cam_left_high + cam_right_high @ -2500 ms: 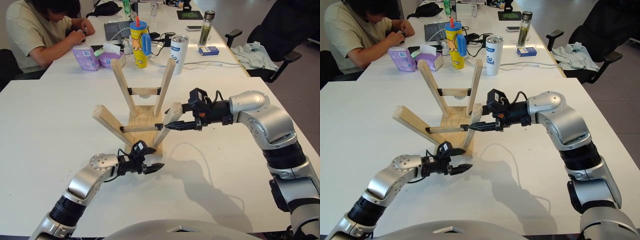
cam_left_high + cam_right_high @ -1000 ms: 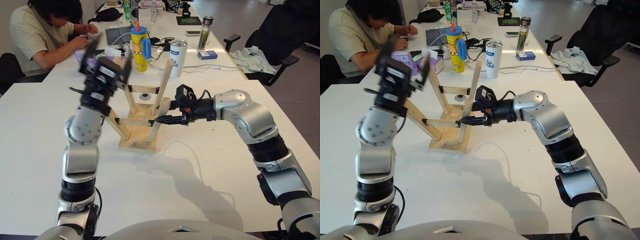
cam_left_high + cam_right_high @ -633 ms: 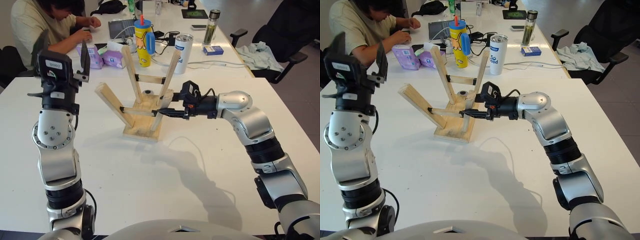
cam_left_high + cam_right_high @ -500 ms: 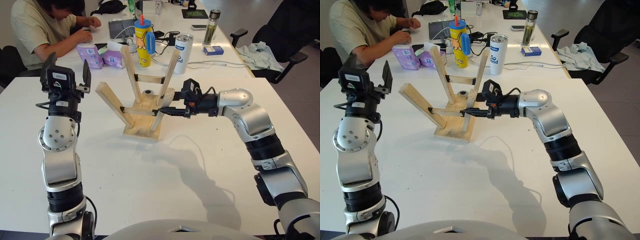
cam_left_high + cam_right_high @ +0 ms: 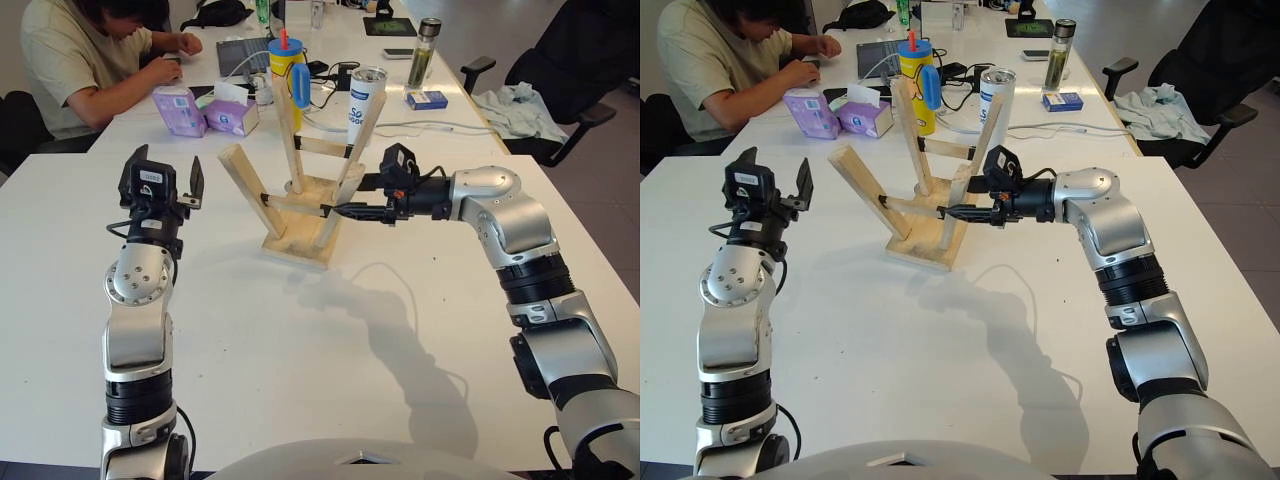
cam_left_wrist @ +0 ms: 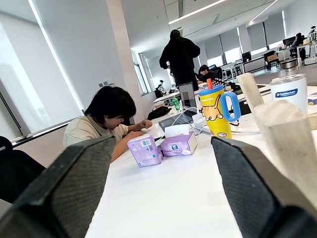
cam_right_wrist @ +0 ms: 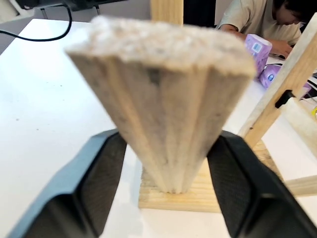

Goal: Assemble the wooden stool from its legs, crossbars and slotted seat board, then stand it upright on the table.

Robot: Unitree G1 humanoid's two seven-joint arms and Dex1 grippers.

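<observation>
Stool (image 5: 298,243): inverted, legs up, seat on bench (image 5: 400,330). My right jaws closed on its 3 o'clock leg (image 7: 166,99); my left jaws spread, empty, at 9 o'clock.

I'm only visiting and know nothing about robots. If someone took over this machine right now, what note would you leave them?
Left gripper: open, empty, raised over the white table, apart from the stool.
Right gripper: closed on one leg of the pale wooden stool.
Stool: upside down, flat seat board lowest, legs pointing up, crossbars fitted.
Done: assembly looks complete.
Left: turn the stool over and stand it upright.
</observation>
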